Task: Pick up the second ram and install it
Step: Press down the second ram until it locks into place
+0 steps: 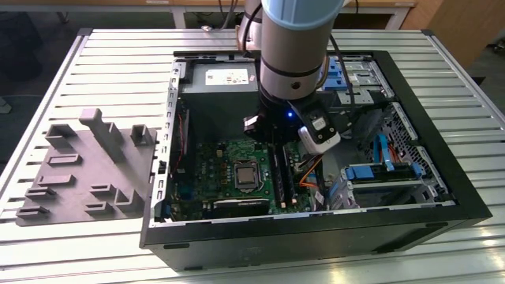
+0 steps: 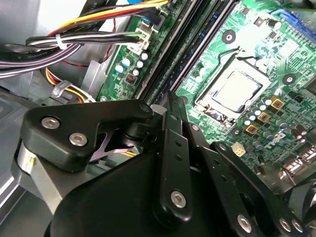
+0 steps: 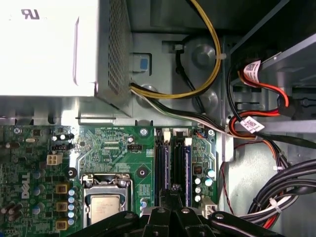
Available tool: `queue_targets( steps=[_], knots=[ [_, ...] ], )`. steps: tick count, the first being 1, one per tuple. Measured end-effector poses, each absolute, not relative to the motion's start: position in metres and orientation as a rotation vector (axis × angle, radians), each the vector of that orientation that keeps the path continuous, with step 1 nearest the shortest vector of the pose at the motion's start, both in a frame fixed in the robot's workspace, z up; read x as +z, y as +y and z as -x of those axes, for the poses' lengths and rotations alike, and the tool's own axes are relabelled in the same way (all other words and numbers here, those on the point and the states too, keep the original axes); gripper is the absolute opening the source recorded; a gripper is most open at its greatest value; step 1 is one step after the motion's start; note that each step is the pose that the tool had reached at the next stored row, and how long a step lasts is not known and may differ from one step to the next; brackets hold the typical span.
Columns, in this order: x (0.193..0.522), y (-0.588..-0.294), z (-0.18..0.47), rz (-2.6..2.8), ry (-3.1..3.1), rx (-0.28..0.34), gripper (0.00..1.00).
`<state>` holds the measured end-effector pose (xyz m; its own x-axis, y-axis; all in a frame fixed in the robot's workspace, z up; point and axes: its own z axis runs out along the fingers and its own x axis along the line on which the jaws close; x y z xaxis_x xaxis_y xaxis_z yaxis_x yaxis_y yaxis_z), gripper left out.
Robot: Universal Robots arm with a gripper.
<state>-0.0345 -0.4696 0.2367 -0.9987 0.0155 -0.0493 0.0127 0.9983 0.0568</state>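
Gripper (image 3: pixel 174 197) above mobo slots (image 3: pixel 173 158), ram (image 3: pixel 188 163) seated beside

Arm (image 1: pixel 292 53) above open computer case (image 1: pixel 410 136)

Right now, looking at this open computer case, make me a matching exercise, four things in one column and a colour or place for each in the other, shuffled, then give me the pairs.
Column one:
1. power supply box
2. motherboard
3. processor socket
4. parts tray

Column two:
A. green
B. on the slatted table, outside the case
C. pale grey, with a perforated side
D. on the board beside the memory slots

Pairs: 1-C, 2-A, 3-D, 4-B

The gripper hangs over the memory slots.
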Motion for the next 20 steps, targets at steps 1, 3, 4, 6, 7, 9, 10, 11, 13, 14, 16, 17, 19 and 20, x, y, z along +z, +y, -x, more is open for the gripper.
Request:
queue_targets(
  steps=[1, 3, 4, 6, 7, 9, 10, 11, 13, 14, 16, 17, 19, 20],
  knots=[
    [0.237, -0.469, 0.034, -0.022, 3.090, 0.087, 0.11],
    [0.237, -0.467, 0.035, -0.022, 3.090, 0.087, 0.11],
    [0.237, -0.466, 0.035, -0.022, 3.090, 0.087, 0.11],
    [0.237, -0.464, 0.035, -0.022, 3.090, 0.087, 0.11],
    [0.237, -0.463, 0.035, -0.022, 3.090, 0.087, 0.11],
    [0.237, -0.461, 0.035, -0.022, 3.091, 0.087, 0.11],
    [0.236, -0.460, 0.035, -0.022, 3.091, 0.087, 0.11],
    [0.236, -0.459, 0.035, -0.022, 3.090, 0.087, 0.11],
    [0.236, -0.457, 0.035, -0.022, 3.090, 0.087, 0.11],
    [0.236, -0.456, 0.035, -0.022, 3.090, 0.087, 0.11],
    [0.236, -0.454, 0.035, -0.022, 3.090, 0.087, 0.11],
    [0.236, -0.453, 0.035, -0.022, 3.090, 0.087, 0.11],
    [0.236, -0.452, 0.035, -0.024, 3.090, 0.087, 0.11],
    [0.236, -0.451, 0.035, -0.025, 3.090, 0.087, 0.11]
  ],
)
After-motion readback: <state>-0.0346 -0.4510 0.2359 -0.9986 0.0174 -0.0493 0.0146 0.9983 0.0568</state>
